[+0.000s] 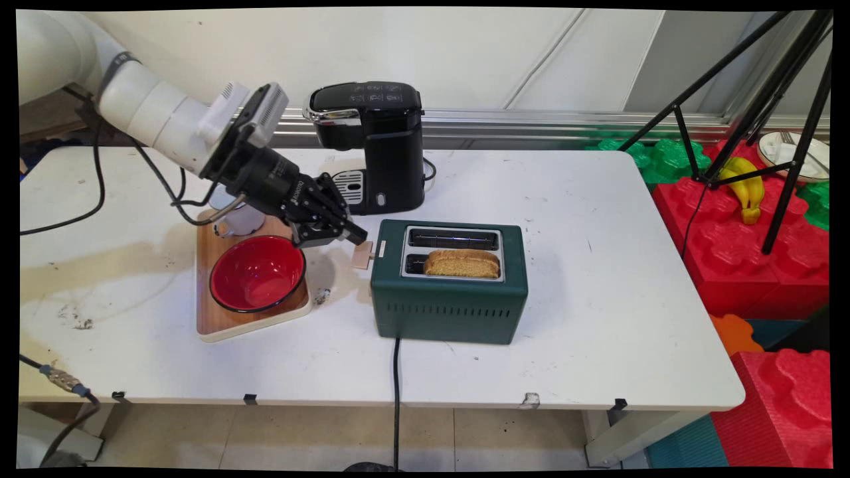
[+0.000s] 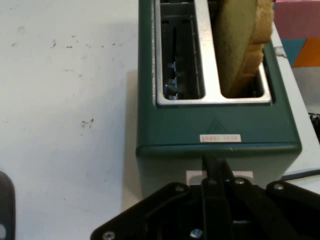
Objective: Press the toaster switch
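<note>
Only "KINOVA"-type lettering unreadable; hand (image 1: 355, 237) pinched beside green toaster's (image 1: 449, 312) lever (image 1: 362, 255).

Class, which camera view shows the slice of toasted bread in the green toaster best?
The hand view: the brown bread slice stands close, upright in the green toaster's slot. The main view shows only its small top edge.

coffee maker (image 1: 372, 143) | red bowl (image 1: 257, 273) on wooden tray (image 1: 226, 322)

The toaster (image 1: 449, 309) looks matt green with shiny metal slots. The bowl (image 1: 257, 273) is glossy, its tray (image 1: 219, 318) smooth wood.
</note>
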You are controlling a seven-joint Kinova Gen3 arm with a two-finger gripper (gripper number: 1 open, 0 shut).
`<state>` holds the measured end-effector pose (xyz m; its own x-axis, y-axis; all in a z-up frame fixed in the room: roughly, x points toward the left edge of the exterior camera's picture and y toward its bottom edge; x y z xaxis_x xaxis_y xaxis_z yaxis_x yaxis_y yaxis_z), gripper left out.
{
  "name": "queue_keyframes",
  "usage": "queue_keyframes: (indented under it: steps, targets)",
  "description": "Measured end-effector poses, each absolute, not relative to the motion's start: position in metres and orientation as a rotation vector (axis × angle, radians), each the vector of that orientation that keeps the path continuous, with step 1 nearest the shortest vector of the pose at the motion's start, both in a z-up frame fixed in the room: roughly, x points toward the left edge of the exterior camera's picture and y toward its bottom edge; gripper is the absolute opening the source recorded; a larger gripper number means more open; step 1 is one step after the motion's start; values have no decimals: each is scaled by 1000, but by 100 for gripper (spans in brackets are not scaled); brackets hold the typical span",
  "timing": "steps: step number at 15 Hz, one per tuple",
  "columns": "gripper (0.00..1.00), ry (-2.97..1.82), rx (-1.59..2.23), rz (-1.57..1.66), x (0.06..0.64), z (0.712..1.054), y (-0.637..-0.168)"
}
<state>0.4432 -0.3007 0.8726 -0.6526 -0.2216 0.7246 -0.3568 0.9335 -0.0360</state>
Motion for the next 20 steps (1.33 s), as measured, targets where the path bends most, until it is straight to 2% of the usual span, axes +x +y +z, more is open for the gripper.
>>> queue_keyframes:
  steps: [20]
  targets:
    - [0, -2349, 472, 140, 427, 816, -311]
